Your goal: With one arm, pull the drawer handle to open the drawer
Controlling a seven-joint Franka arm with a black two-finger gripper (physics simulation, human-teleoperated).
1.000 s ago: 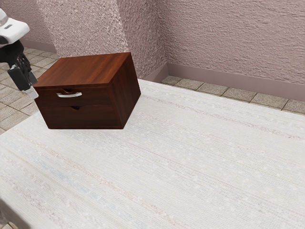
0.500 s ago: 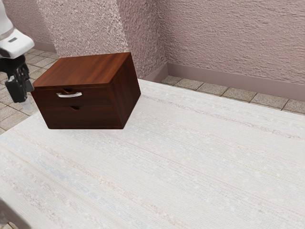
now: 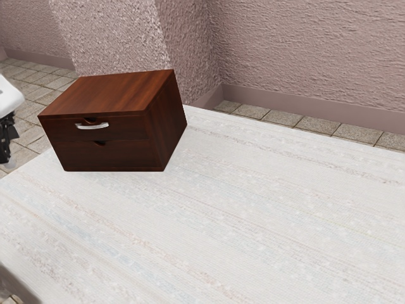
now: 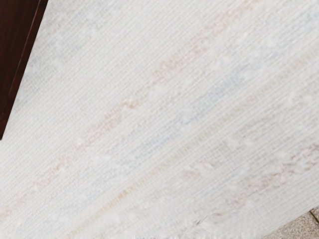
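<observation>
drawer handle [image 3: 92, 126] untouched | arm [image 3: 7, 98] cut off at exterior view's left edge

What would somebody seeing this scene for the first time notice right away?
A dark reddish-brown wooden drawer cabinet stands on the pale table, toward the exterior view's left, with a curved silver handle on its upper drawer front. At that view's far left edge the gripper hangs beside the cabinet, apart from the handle. A rough pinkish wall rises behind.
</observation>
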